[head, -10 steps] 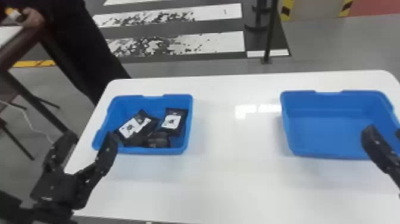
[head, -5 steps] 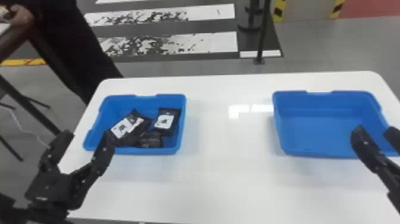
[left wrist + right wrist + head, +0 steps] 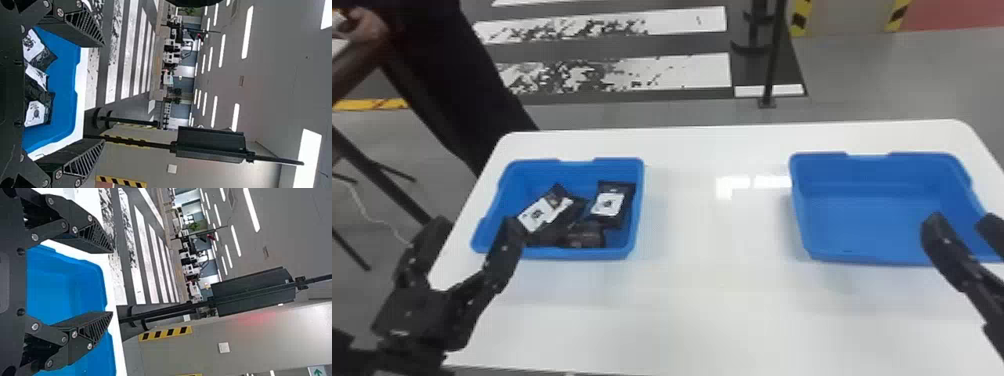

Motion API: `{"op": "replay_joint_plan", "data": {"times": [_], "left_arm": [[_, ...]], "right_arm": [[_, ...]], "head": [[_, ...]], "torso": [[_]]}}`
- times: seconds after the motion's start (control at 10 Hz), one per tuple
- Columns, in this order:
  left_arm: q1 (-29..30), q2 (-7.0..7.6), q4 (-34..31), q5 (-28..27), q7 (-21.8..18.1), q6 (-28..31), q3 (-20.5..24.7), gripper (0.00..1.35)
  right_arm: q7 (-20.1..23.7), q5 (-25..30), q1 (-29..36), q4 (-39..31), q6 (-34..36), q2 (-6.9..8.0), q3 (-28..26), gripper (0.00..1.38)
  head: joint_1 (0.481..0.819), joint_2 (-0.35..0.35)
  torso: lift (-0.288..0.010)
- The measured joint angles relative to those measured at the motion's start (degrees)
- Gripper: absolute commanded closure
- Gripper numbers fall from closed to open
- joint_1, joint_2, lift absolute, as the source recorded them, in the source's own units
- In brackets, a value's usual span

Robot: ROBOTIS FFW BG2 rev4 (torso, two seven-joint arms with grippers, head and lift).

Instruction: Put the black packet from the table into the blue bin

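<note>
While your left gripper (image 3: pixel 476 224) waits with its fingers spread and holding nothing, at the near edge of the left blue bin (image 3: pixel 612 252), your right gripper (image 3: pixel 961 220) hangs less widely open by the right blue bin (image 3: pixel 872 220). Only the head view has swung slightly since a second ago; the arms hardly shift and the packets lie as they did, so the task seems no further on. You have black packets (image 3: pixel 619 220) heaped in the left bin on the white table (image 3: pixel 712 300); which one is meant, you can't tell. Their white labels (image 3: pixel 607 204) bear small dark marks, none legible.
</note>
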Motion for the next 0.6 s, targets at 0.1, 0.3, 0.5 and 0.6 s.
{"op": "replay_joint_plan", "data": {"times": [0.1,0.3,0.5,0.6], "left_arm": [[0.00,0.00,0.00,0.13,0.00,0.07,-0.04,0.17],[0.00,0.00,0.00,0.35,0.00,0.03,-0.11,0.17],[0.00,0.00,0.00,0.69,0.00,0.17,-0.11,0.17],[0.00,0.00,0.00,0.83,0.00,0.25,-0.17,0.17]], "right_arm": [[0.00,0.00,0.00,-0.01,0.00,0.00,0.02,0.51],[0.00,0.01,0.13,-0.04,0.00,0.00,0.06,0.51],[0.00,0.10,0.14,-0.04,0.00,0.00,0.15,0.51],[0.00,0.05,0.14,-0.03,0.00,0.00,0.16,0.51]], "head": [[0.695,0.122],[0.695,0.122],[0.695,0.123],[0.695,0.123]], "torso": [[-0.110],[-0.110],[-0.110],[-0.110]]}}
